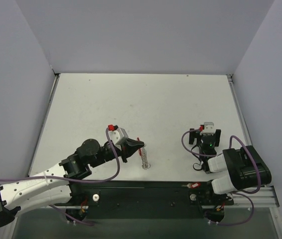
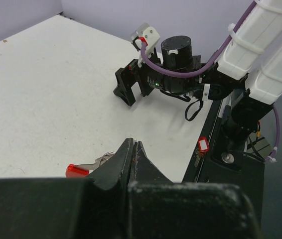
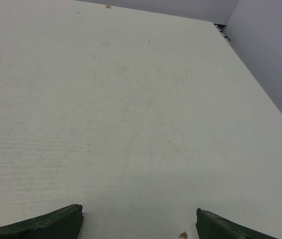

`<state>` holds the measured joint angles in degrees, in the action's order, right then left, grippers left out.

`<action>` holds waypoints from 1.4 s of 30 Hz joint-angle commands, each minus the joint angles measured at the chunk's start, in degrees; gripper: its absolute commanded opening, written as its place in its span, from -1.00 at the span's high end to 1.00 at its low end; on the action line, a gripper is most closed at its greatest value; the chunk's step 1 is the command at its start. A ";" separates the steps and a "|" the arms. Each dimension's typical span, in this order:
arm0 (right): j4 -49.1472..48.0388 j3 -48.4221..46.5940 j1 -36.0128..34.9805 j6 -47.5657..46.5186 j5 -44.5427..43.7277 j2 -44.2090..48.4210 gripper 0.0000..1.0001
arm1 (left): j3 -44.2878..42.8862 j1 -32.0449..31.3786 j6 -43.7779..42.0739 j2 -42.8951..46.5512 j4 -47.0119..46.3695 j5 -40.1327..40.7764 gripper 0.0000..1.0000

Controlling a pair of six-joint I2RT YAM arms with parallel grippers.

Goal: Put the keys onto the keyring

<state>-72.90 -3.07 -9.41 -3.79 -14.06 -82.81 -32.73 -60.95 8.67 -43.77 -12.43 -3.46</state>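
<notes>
Left gripper (image 2: 134, 145) closed, right gripper (image 3: 138, 215) open; silver coil with red-headed key hanging from left gripper.

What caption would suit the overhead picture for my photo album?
Left pincer closed on the silver coil; right pincer open above the white table.

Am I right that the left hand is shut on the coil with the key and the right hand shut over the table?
Not quite: the right hand is open over the table, per the right wrist view; the left hand is shut on the coil with the key.
</notes>
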 commanded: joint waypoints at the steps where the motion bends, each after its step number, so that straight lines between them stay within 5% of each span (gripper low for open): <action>1: -14.02 0.35 0.09 0.72 0.00 0.72 -1.00 | -4.27 0.48 -1.54 -1.31 -2.61 0.91 1.00; 13: 7.50 -9.76 5.62 7.92 1.66 2.47 -1.00 | -7.87 0.74 -2.95 -11.16 -4.61 2.24 1.00; 23: 7.51 -9.67 5.72 7.92 1.85 2.47 -1.00 | -10.95 0.74 -2.07 -17.22 -9.02 2.41 1.00; 30: 8.47 -9.94 6.41 8.45 2.11 2.39 -1.00 | -18.85 0.13 -4.97 -19.16 -2.53 9.08 1.00; 35: 8.65 -9.94 7.12 5.55 10.99 4.65 -1.00 | -18.51 -0.22 -5.76 -19.68 -4.18 12.25 1.00; 38: 23.98 -19.18 7.91 2.84 23.34 9.06 -1.00 | -19.21 -0.31 -6.82 -19.78 -2.70 11.99 1.00; 39: 42.40 -24.65 7.83 1.78 26.08 8.46 -1.00 | -19.30 -0.22 -6.99 -19.86 -2.34 11.82 1.00; 42: 71.45 -49.08 9.14 6.08 33.00 2.05 -1.00 | -18.69 0.04 -8.05 -19.60 -1.55 11.46 1.00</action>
<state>-35.11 -27.29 -1.74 1.06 4.32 -77.34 -49.78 -60.97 2.66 -63.75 -13.02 7.27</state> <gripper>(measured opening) 1.000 0.021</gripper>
